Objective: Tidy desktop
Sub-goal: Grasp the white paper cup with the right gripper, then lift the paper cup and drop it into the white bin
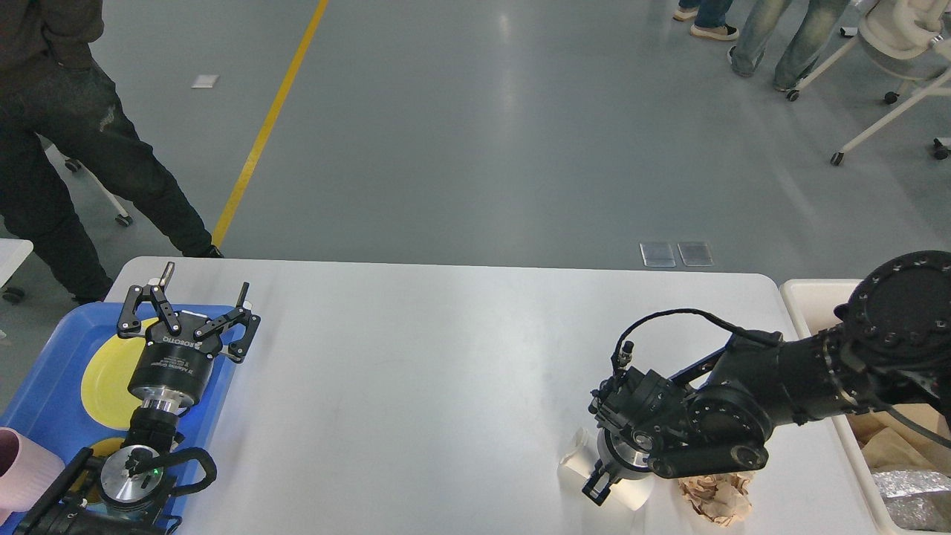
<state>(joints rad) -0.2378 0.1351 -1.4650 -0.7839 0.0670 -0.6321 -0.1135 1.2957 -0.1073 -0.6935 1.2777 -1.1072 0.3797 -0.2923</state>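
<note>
Head view, and we're looking down over the large smooth white rectangular desktop (446,357), which fills the middle of the scene from the near edge up to the grey floor beyond. On the left, our left gripper (199,295) hangs over the blue plastic tray (52,338), fingers spread wide apart and nothing between them. That tray sits at the desktop's left end, and in it lies a flat round yellow plate (108,375); a second small yellow piece (104,447) peeks out lower down, mostly hidden by our arm, so we cannot tell what it is. A pale pink plastic cup (22,468) stands at the tray's near left corner, cut by the frame's edge. Over to the right, our right gripper (605,475) is pointed down at the tabletop near the front edge, right on a small white paper cup (576,459) lying on its side; one dark finger shows against the cup, but the wrist blocks the rest, so we cannot tell whether it has a hold or how far it is open. Just beside it, a crumpled brown paper ball (717,494) rests on the desktop. At the far right stands a cream plastic bin (806,293), holding crumpled brown paper (903,446) and something silvery and foil-like (910,490).
</note>
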